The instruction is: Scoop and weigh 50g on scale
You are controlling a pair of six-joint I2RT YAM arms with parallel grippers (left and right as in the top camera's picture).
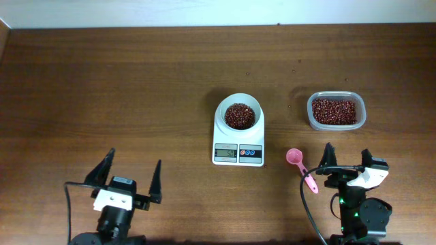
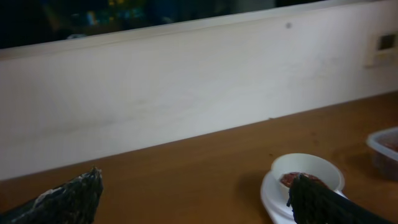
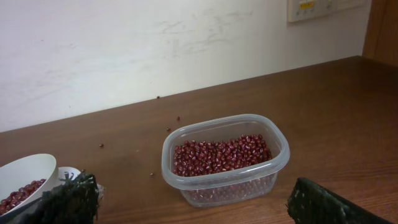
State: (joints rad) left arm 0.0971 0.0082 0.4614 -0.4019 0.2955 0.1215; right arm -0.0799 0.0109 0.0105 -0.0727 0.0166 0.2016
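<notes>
You're holding the left gripper (image 1: 134,160) and right gripper (image 1: 347,151) wide open, empty. The pink scoop (image 1: 300,167) is probably light and rigid, so pinch its handle.

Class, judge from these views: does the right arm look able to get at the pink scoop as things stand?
Probably yes. The right gripper is open and empty, and the pink scoop lies flat on the table close beside it, on its left, with nothing standing between them.

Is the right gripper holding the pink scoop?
No, the pink scoop lies on the table, beside the open right gripper.
</notes>
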